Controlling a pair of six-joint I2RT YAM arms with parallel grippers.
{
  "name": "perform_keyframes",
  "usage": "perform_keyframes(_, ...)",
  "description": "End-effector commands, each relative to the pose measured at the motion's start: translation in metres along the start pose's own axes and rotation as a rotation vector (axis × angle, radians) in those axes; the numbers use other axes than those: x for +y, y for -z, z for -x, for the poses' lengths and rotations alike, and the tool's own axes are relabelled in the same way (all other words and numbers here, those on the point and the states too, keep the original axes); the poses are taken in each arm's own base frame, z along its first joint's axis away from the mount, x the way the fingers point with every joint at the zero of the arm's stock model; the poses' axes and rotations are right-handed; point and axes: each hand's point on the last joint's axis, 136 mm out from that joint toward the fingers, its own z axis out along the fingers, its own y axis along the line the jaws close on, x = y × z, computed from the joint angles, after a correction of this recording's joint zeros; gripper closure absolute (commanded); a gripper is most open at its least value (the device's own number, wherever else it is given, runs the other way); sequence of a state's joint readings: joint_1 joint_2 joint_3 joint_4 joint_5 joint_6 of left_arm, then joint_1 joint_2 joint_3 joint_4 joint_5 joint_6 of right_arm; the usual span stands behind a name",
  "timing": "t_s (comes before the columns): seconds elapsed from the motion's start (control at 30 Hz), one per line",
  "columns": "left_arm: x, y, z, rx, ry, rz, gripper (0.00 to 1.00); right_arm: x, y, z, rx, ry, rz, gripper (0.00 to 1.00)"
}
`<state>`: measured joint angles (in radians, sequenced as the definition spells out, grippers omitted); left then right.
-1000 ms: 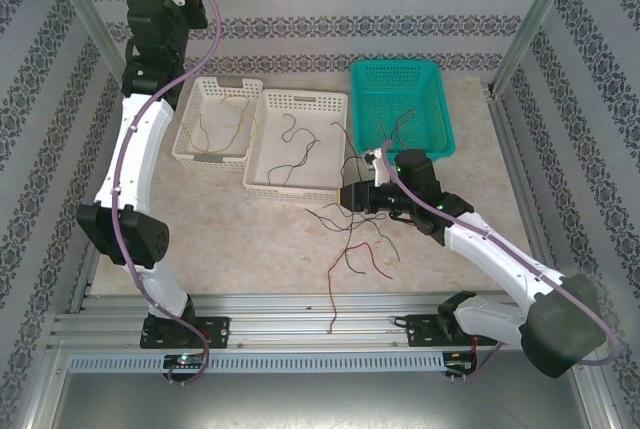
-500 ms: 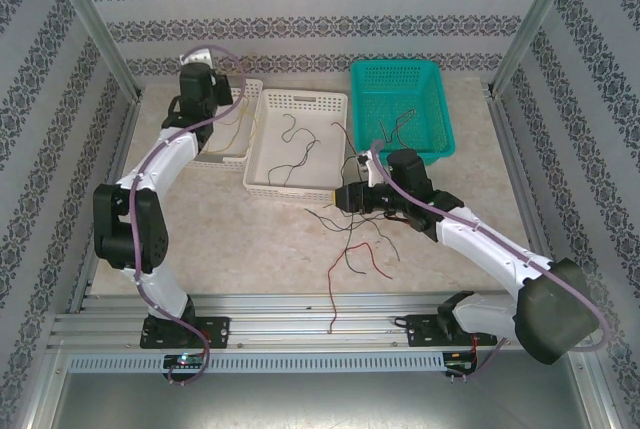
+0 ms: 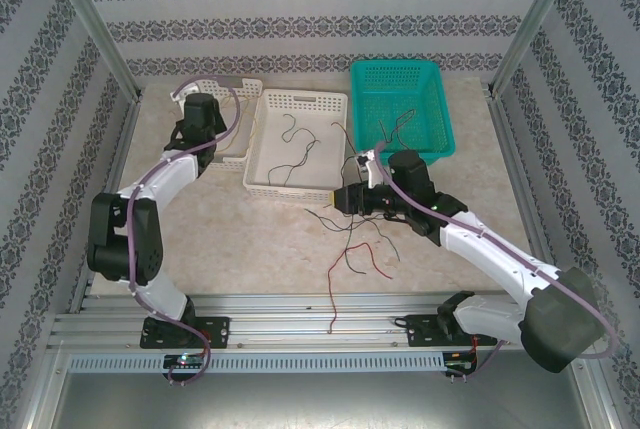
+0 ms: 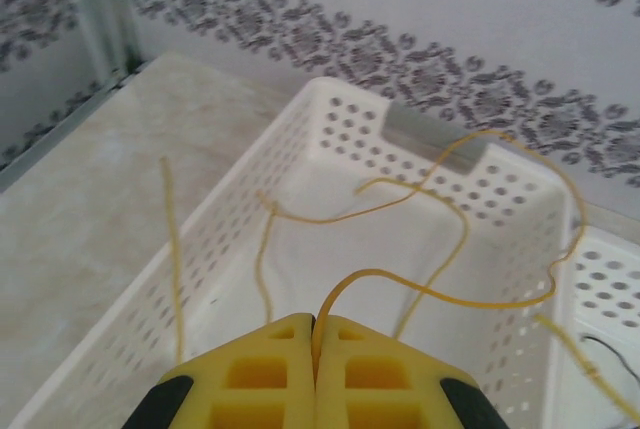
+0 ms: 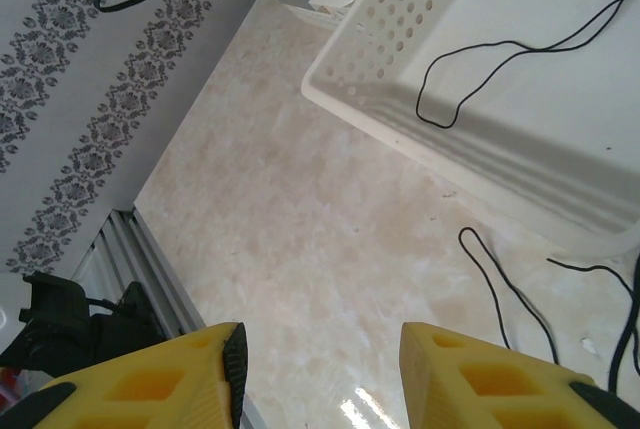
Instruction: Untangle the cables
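Left end effector [image 4: 313, 329] pinches yellow cable [image 4: 362, 272] over white basket [image 4: 255, 177] (right end effector [image 5: 320, 349] gapes above tabletop [image 5: 300, 209]).

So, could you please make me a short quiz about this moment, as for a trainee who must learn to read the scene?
1. True or false: the left hand is shut on a yellow cable.
2. What colour are the cables lying in the middle white basket? A yellow, B black, C red.
3. Fill in the gap: the right hand hangs ____ (open or shut) above the table.

Key: 1 true; 2 B; 3 open.
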<state>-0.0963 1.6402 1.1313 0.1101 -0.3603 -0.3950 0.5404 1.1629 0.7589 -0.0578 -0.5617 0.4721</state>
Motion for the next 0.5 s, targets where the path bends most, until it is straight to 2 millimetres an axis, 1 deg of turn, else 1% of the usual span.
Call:
perform_keyframes(0.0,0.03,0.025,0.034,-0.117,0.132,0.111,1.0,0.005,-0.002,0.001,-0.001,0.008,0.012,0.55)
perform_keyframes(0.17,0.048,0.06,0.071,-0.224,0.178,0.138,1.0,0.006,-0.007,0.0,0.014,0.012,0.019,0.55)
perform_keyframes(0.2,0.049,0.063,0.074,-0.231,0.178,0.141,1.0,0.006,-0.008,0.0,0.014,0.013,0.02,0.55)
perform_keyframes(0.23,0.05,0.065,0.075,-0.226,0.176,0.149,1.0,0.006,-0.01,0.0,0.016,0.012,0.02,0.55)
perform_keyframes(0.37,0.054,0.067,0.067,-0.196,0.185,0.164,1.0,0.01,-0.016,0.0,0.027,0.014,0.033,0.55)
perform_keyframes(0.47,0.049,0.057,0.061,-0.156,0.162,0.167,1.0,0.012,-0.02,-0.002,0.043,0.016,0.038,0.55)
